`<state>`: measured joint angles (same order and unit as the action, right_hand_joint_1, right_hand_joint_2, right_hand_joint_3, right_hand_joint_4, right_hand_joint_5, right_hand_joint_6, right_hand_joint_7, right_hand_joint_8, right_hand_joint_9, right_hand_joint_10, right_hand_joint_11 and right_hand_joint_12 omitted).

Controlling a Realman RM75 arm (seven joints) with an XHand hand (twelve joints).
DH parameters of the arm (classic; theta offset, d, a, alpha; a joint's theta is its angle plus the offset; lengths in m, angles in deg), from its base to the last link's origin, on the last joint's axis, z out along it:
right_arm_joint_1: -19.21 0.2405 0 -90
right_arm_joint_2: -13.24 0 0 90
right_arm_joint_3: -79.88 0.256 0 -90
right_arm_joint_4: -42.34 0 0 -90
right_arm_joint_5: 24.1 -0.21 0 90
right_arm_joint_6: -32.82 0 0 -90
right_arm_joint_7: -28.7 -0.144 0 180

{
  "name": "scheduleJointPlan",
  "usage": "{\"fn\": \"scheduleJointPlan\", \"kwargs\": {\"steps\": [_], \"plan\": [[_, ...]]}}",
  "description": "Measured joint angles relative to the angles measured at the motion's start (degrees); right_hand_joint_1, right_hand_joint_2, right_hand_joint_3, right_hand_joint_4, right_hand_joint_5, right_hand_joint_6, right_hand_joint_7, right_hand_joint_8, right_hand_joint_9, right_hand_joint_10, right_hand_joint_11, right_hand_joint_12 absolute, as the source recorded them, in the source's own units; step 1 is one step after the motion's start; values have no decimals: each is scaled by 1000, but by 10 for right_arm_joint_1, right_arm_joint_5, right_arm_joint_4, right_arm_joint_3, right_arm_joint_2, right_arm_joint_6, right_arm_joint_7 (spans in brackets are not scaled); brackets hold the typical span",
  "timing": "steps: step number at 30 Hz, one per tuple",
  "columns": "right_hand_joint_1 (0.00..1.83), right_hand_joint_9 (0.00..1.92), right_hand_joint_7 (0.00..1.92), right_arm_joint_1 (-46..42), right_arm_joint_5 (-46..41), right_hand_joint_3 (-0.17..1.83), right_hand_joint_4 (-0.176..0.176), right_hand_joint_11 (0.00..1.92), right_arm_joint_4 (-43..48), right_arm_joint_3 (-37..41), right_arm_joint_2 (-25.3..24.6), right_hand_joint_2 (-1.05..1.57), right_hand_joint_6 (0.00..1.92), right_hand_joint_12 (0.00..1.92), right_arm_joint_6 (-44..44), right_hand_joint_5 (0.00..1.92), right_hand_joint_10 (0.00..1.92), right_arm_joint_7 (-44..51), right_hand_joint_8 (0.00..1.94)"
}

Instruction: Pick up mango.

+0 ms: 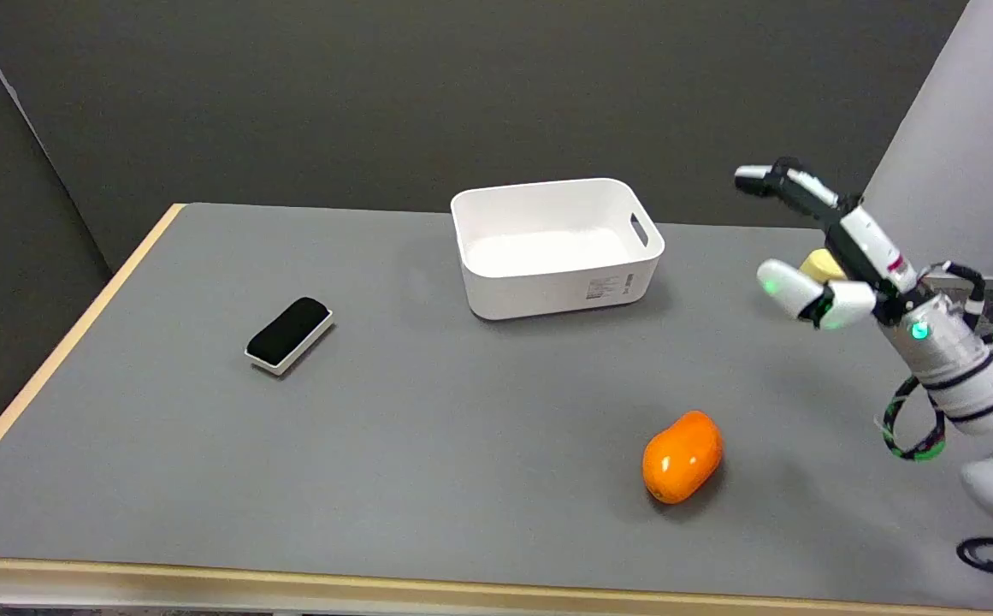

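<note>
White and black, the robot hand (pixel 821 248) hangs in the air over the right side of the tabletop (pixel 428 428), its fingers spread apart and grasping nothing. One finger (pixel 774 180) reaches up and to the left; another, with a green light on it, points left lower down. A small yellowish thing (pixel 821 265) shows just behind the palm, and the view does not show whether it touches the hand. The white arm (pixel 958 368) runs from the wrist down to the lower right edge, with a green-and-black cable looped beside it.

The orange mango (pixel 682 457) lies on the grey tabletop below and to the left of the hand, well apart from it. Farther back stands a white bin (pixel 496 291) with a handle slot. A black-topped eraser (pixel 289 334) lies at the left.
</note>
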<state>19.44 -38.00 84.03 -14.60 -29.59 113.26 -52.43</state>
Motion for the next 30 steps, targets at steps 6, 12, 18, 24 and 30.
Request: {"fn": "scheduleJointPlan", "kwargs": {"steps": [6, 12, 18, 24, 30], "plan": [[561, 147, 296, -50, 32, 853, 14, -1, 11, 14, -8, 591, 418, 1117, 28, 227, 743, 51, 357], [579, 129, 224, -94, 59, 952, 16, -1, 17, 24, -21, 564, 422, 1073, 52, 155, 711, 111, 399], [646, 117, 208, -139, 78, 888, 16, -1, 22, 32, -33, 576, 327, 1087, 76, 124, 697, 176, 319], [643, 110, 192, -176, 91, 896, 17, -1, 28, 35, -42, 567, 311, 1074, 95, 92, 687, 230, 311], [637, 111, 185, -197, 104, 908, 17, -1, 37, 36, -48, 562, 314, 1074, 104, 83, 686, 261, 321]]}}
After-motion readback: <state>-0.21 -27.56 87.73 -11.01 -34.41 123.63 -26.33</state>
